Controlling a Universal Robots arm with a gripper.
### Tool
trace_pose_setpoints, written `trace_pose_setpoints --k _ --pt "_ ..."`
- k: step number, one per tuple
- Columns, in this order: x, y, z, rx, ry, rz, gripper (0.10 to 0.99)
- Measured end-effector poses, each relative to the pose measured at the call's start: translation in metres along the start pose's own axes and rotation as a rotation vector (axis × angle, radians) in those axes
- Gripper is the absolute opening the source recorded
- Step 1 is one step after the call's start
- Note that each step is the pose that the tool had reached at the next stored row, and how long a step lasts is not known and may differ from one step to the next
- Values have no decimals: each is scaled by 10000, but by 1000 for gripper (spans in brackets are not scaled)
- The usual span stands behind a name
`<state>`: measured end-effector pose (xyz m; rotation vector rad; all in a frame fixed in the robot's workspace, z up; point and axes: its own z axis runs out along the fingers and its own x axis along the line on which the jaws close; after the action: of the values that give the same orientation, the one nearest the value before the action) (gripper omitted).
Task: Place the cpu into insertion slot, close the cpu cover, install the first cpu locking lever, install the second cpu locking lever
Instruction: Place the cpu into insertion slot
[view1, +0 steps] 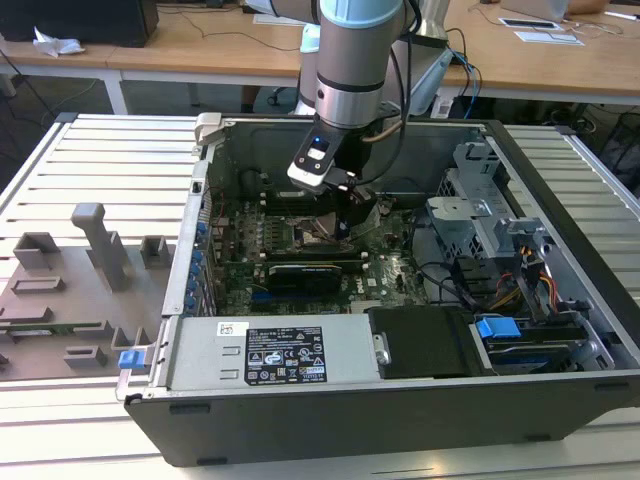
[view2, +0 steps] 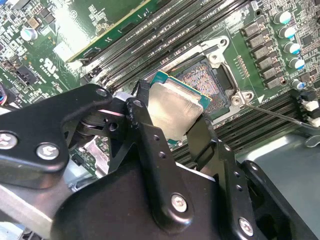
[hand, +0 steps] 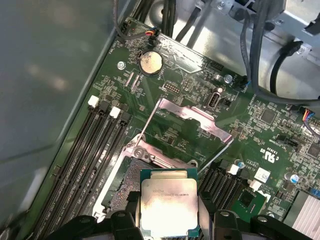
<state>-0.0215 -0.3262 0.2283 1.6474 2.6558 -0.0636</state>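
In both wrist views my gripper (view2: 172, 122) is shut on the cpu (view2: 175, 107), a flat silvery square with a green rim, held by two opposite edges between the black fingers (view2: 142, 117). The cpu (hand: 167, 202) hangs just over the insertion slot (view2: 207, 80), overlapping its near edge; I cannot tell whether they touch. The slot's dark pin field lies bare. The cpu cover (hand: 197, 117) is swung up and back from the slot, with thin lever wires (hand: 149, 122) standing beside it. In the exterior view the gripper (view1: 345, 222) reaches down into the open computer case (view1: 300, 420).
Long black memory slots (hand: 95, 145) flank the socket on both sides. A coin battery (hand: 150, 62) and dark cables (hand: 260, 45) lie beyond the cover. Around the arm are the case walls, a power supply (view1: 270, 350) and a drive cage (view1: 480, 220). Grey fixtures (view1: 90, 270) stand at the exterior view's left.
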Motion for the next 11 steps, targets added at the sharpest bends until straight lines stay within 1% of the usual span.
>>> trace_pose_setpoints --k 6,11 --pt "0 0 0 20 -14 272 541" --pt "0 0 0 51 -32 726 541"
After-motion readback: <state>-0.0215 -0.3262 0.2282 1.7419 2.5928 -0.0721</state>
